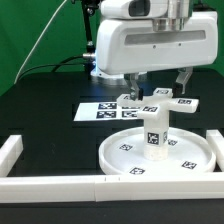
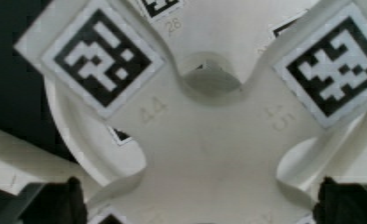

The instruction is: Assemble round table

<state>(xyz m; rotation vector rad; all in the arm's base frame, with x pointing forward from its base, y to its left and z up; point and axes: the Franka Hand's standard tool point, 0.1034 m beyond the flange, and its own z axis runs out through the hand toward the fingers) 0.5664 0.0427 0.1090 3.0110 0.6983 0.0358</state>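
Round disc (image 1: pixel 130 150) lay rim-up on the black table (image 1: pixel 40 100), inside the white border rails (image 1: pixel 50 185), so it stayed put as a base. Leg (image 1: pixel 154 135) stood upright at disc centre, cross-shaped foot (image 1: pixel 155 103) sat on top of it. Tool (image 1: pixel 157 92) hung right over the foot; in the wrist view its fingertips (image 2: pixel 55 200) flanked the foot (image 2: pixel 206 110), spread, apparently not clamping. Probably screwing the foot on. Marker board (image 1: pixel 105 110) behind.

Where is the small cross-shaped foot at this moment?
In the exterior view, the cross-shaped foot sits on top of the short leg, which stands upright in the middle of the round disc, directly below the gripper.
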